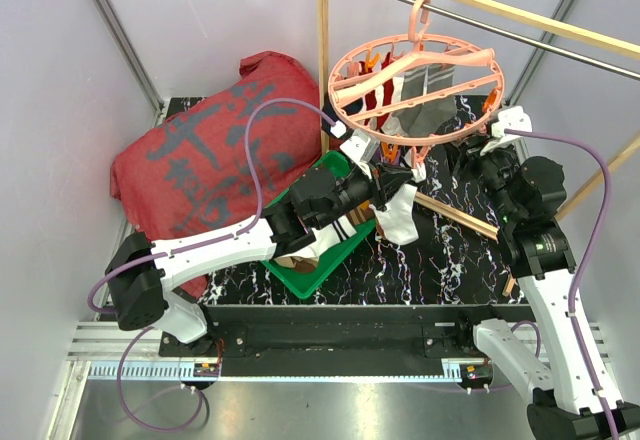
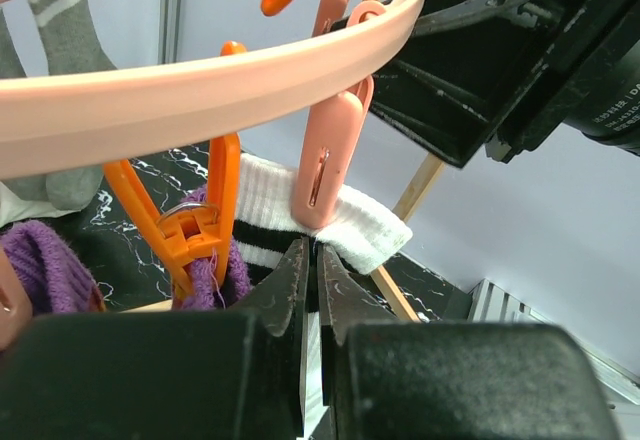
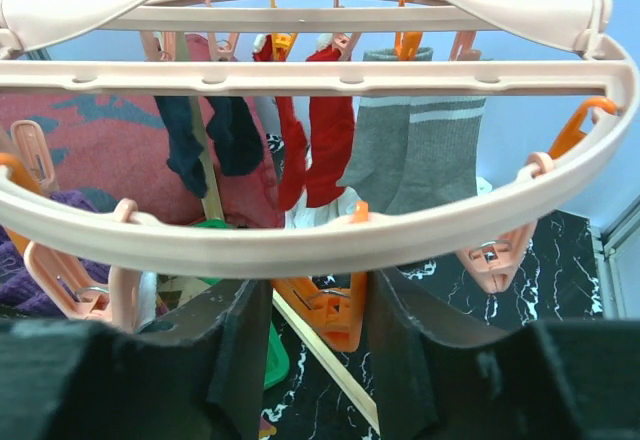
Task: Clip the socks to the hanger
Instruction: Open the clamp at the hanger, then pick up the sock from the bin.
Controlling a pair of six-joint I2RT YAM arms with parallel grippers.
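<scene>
Pale lilac walls [image 1: 60, 80] enclose a black marbled table [image 1: 420, 270] and a wooden-and-metal rail frame [image 1: 322, 60].

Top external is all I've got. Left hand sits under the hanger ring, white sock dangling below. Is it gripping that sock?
Observer: Yes. Left wrist shows the left hand shut on the white sock at its striped cuff.
Operator: Clipped yet?
Observer: A pink clip overlaps the cuff's top edge; whether it bites, unclear.
Operator: Right hand?
Observer: Right wrist: the right hand has jaws apart either side of an orange clip under the rim of the hanger; contact unclear.
</scene>
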